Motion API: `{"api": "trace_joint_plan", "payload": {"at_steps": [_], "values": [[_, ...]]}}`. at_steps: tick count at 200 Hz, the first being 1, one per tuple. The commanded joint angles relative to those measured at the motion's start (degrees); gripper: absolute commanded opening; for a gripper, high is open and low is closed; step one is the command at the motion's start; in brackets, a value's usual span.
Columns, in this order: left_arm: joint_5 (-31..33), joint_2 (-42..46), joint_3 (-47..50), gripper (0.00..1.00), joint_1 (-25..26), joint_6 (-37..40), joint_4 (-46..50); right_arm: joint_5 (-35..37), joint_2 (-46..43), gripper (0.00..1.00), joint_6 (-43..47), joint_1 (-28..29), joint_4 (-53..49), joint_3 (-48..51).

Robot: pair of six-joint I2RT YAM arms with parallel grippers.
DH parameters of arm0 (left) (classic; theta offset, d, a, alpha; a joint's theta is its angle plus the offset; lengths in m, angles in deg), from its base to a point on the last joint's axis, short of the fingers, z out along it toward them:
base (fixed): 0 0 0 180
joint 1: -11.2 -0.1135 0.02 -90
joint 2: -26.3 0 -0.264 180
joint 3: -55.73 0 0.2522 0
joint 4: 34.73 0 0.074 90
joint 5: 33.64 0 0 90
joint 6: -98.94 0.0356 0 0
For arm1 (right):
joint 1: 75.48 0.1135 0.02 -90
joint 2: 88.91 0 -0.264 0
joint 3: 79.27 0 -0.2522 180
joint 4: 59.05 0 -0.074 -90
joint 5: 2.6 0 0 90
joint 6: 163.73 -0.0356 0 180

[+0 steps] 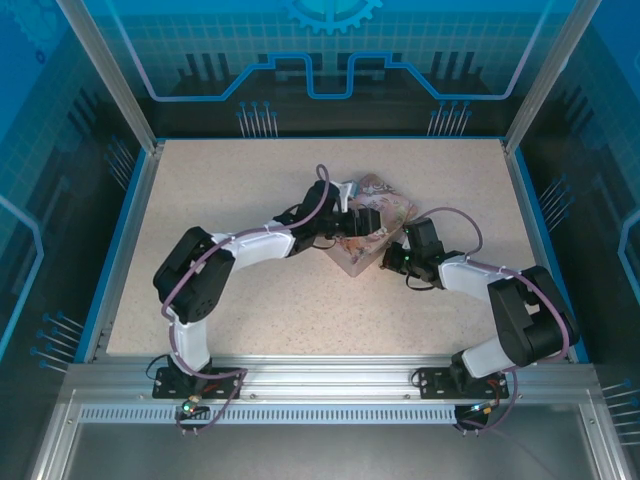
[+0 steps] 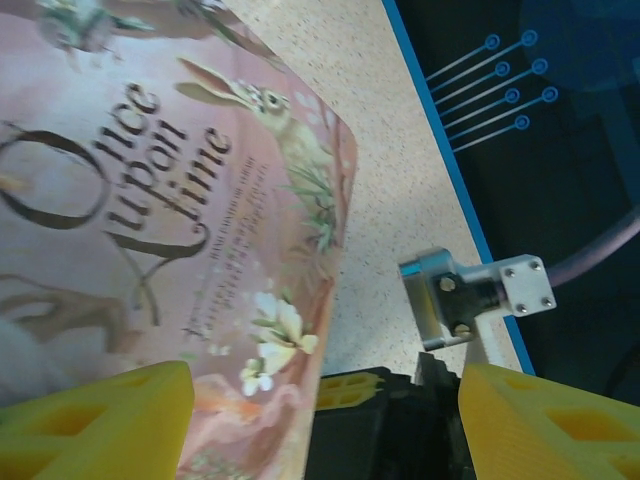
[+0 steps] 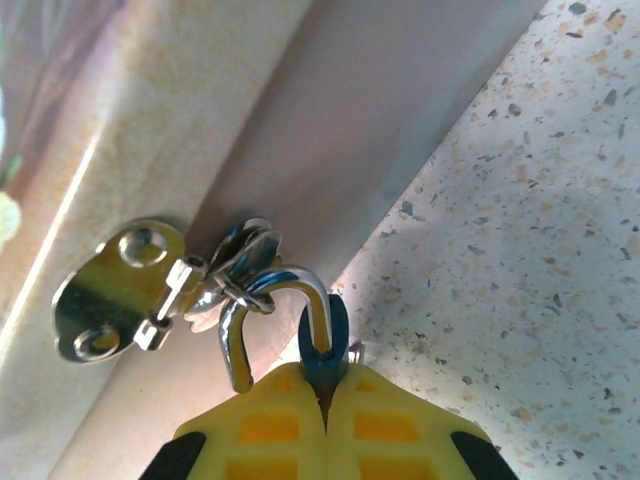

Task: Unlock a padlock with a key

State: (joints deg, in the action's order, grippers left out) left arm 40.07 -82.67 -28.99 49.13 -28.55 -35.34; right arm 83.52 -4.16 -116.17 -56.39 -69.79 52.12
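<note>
My right gripper (image 3: 325, 392) is shut on the blue body of the tiny padlock (image 3: 326, 335), at the side wall of the pink illustrated tin (image 3: 150, 110). Its silver shackle (image 3: 285, 285) loops through the tin's hasp ring (image 3: 240, 255). One shackle leg sits in the body and the other hangs free to the left. I do not see the key; the fingers hide the lock's lower part. My left gripper (image 2: 320, 430) is open, with its yellow fingers (image 2: 95, 420) spread wide over the tin's lid (image 2: 150, 200). From above, the left gripper (image 1: 345, 208) and right gripper (image 1: 396, 258) flank the tin (image 1: 385, 205).
The speckled tabletop (image 1: 230, 180) is framed by blue edging and a dark enclosure. A silver bracket (image 2: 445, 295) on the right arm sits close to my left gripper's right finger. The table's right edge (image 2: 450, 170) runs well beyond the tin.
</note>
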Motion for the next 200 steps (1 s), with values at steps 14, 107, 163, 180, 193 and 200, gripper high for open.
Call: {"api": "trace_joint_plan", "payload": {"at_steps": [14,107,163,180,193,200], "values": [[-0.31,-2.29,-4.98,0.72,1.5,0.46,1.51,0.61,0.02,0.01,-0.63,0.57,0.05,0.39],[2.27,-6.17,-3.06,0.71,1.77,-0.8,2.64,-5.8,-3.09,0.06,0.63,-3.37,8.2,5.84],[2.77,-5.82,-0.42,0.72,1.42,-1.26,1.67,-9.95,-2.66,0.03,2.32,-5.2,12.09,7.7],[2.54,-5.91,0.15,0.72,1.37,-1.65,1.06,-9.44,-2.31,0.01,1.58,-5.13,12.12,7.69],[2.58,-5.91,0.63,0.72,1.42,-1.64,0.95,-8.42,-2.47,0.0,0.81,-5.23,11.85,7.59],[2.66,-5.84,0.93,0.72,1.37,-1.54,0.98,-8.19,-2.48,0.0,0.32,-5.32,11.96,7.68]]}}
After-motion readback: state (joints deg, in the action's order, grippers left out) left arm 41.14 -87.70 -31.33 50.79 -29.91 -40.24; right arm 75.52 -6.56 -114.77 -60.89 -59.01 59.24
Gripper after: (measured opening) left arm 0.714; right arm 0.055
